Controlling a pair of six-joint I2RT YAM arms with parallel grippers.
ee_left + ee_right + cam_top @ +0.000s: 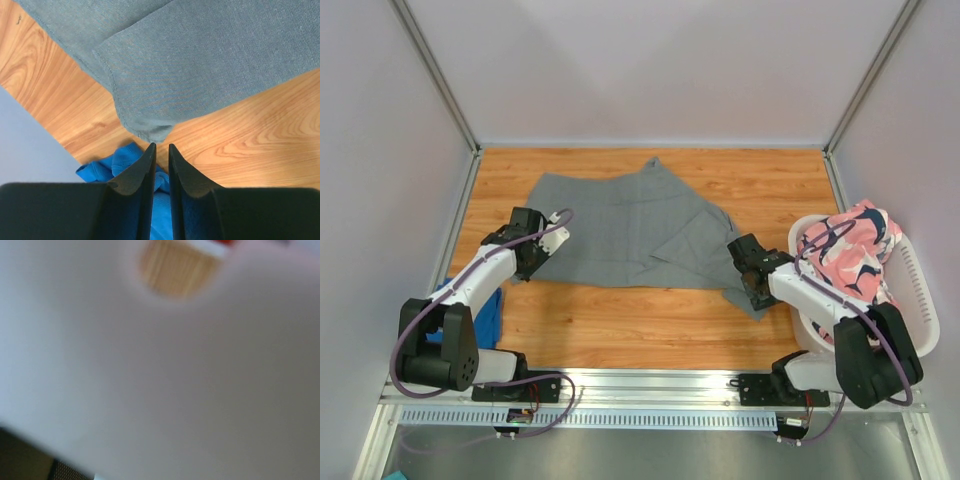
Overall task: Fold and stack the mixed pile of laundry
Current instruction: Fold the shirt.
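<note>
Grey garment (620,235) seems spread on the desk (770,180) for folding. The left pincer (161,147) is narrow and empty beside its corner. The right pincer (752,268) (gap unreadable) is at its opposite edge. Next, grasp corners.

A robot lab cell: white panel walls (650,60), aluminium rail (650,380), wooden tabletop (620,320).

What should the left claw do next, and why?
Probably open the left claw wider and ease forward onto the corner of the grey garment. In the left wrist view its jaws stand a narrow slit apart with nothing between them, and the corner lies flat on the table just past the tips, so a fold needs a grip first.
</note>
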